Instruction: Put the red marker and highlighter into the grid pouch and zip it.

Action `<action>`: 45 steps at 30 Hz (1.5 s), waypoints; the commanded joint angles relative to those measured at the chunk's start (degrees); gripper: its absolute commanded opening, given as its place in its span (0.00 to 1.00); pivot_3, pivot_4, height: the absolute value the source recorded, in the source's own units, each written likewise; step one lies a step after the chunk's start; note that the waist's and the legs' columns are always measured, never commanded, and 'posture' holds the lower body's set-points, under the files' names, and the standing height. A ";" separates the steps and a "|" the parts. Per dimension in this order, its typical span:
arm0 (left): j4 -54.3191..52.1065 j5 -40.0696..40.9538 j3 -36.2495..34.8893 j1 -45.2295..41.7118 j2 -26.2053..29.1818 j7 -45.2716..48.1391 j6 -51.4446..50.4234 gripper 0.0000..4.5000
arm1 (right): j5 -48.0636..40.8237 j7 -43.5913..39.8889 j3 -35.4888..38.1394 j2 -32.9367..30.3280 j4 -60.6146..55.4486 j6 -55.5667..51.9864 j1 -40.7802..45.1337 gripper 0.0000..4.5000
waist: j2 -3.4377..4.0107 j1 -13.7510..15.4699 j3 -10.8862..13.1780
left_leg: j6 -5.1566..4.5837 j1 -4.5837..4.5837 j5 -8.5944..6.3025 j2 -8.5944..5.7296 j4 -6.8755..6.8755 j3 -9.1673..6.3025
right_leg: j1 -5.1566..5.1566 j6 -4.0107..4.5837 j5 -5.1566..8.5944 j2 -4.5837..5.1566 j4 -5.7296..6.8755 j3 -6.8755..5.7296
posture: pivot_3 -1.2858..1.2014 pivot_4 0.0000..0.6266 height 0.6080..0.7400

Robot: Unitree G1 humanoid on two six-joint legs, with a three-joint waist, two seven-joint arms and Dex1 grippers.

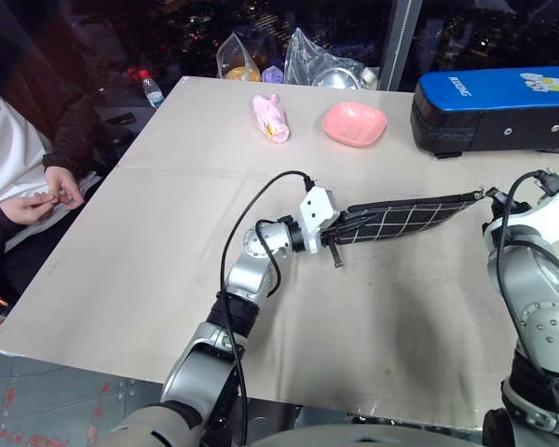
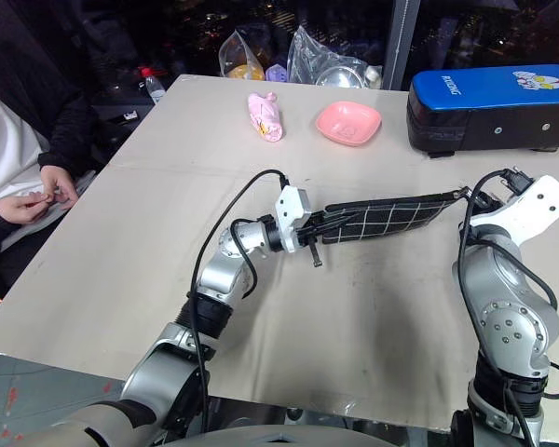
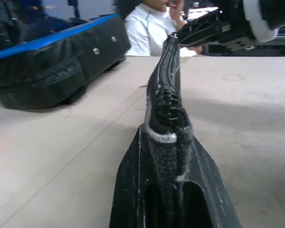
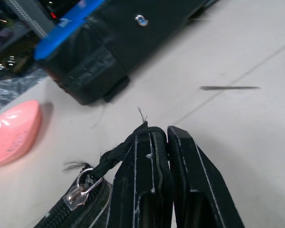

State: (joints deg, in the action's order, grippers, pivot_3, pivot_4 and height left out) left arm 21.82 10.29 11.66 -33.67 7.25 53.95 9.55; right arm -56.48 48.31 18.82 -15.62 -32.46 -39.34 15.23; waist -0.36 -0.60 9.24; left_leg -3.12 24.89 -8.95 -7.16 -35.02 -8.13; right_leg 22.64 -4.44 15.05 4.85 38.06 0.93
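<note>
The table (image 1: 168,279) carries the grid pouch (image 1: 405,220) stretched above it, long axis left to right. The left gripper (image 1: 340,231) clamps its left end; the right gripper (image 4: 167,137), at the far right end, pinches the zipper cord (image 4: 116,154).

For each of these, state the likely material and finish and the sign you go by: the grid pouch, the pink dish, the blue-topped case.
Grid pouch: black woven fabric with white grid lines, matte; it sags between the grippers.
Pink dish: probably glossy plastic or glazed ceramic; smooth, with bright highlights.
Blue-topped case: seemingly padded synthetic leather or vinyl, slight sheen, with metal studs.
</note>
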 commanded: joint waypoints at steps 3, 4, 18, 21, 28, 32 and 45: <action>1.86 -0.34 -2.97 -2.82 0.24 -3.34 5.58 0.00 | -2.75 -8.55 1.82 -5.00 -0.48 -3.03 0.80 0.16 | 0.01 -0.02 0.01 | 0.00 0.00 0.00 0.00 0.01 0.00 | 0.01 0.00 0.00 0.00 0.00 -0.01 | 0.52 0.24 1.00; 2.77 -0.77 -3.47 -3.66 0.31 -4.39 7.27 0.00 | -3.47 -10.98 1.68 -6.96 -0.34 -4.57 0.30 0.22 | 0.01 -0.02 0.01 | 0.00 0.01 0.00 0.00 0.01 0.00 | 0.01 0.00 0.00 0.01 0.00 -0.01 | 0.52 0.24 1.00; 16.19 -12.14 -0.26 -8.36 6.52 -6.48 27.97 0.00 | 7.86 -30.63 4.20 -17.77 2.72 -5.42 -7.87 0.99 | 0.04 -0.17 0.04 | -0.01 0.00 0.00 0.00 0.10 0.06 | -0.02 -0.01 0.00 0.04 0.00 0.01 | 0.52 0.24 1.00; 20.31 -15.74 1.77 -7.78 8.78 -7.10 29.96 0.00 | 9.30 -35.39 4.03 -18.14 2.06 -4.74 -10.73 0.99 | 0.04 -0.07 0.05 | -0.01 0.00 0.00 0.01 0.09 0.07 | -0.02 -0.01 0.00 0.04 0.00 0.01 | 0.52 0.24 1.00; 17.94 -7.46 2.59 -1.61 12.68 5.61 28.26 0.75 | 16.25 -60.00 2.83 -22.40 -0.66 6.70 -24.17 1.00 | 0.06 -0.07 0.05 | -0.01 0.01 -0.01 0.00 0.11 0.06 | 0.00 -0.02 0.00 0.06 -0.02 -0.01 | 0.52 0.24 1.00; 5.50 4.49 -0.34 5.27 14.91 12.42 11.34 0.99 | 20.51 -74.76 3.49 -25.07 3.98 15.58 -30.23 1.00 | 0.07 -0.47 0.05 | -0.01 -0.04 -0.02 0.01 0.10 0.02 | -0.02 -0.03 0.01 0.07 -0.06 -0.02 | 0.52 0.24 1.00; -33.07 13.53 -9.22 29.40 21.80 -4.48 -23.89 0.99 | 23.26 -111.02 4.28 -31.09 34.80 33.23 -26.44 1.00 | 0.14 0.01 0.06 | 0.23 -0.08 -0.16 0.13 0.05 0.06 | -0.11 0.22 0.13 0.07 -0.08 0.24 | 0.52 0.24 1.00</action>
State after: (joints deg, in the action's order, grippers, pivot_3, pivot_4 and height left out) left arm -6.50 24.59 2.60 -5.04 28.85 51.21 -14.36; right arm -32.05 -60.00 21.71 -46.41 0.61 -7.85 -12.54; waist -0.22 -0.58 9.30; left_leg -2.87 24.79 -9.12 -7.02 -34.97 -8.04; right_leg 22.52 -4.21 15.19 4.92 37.97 1.23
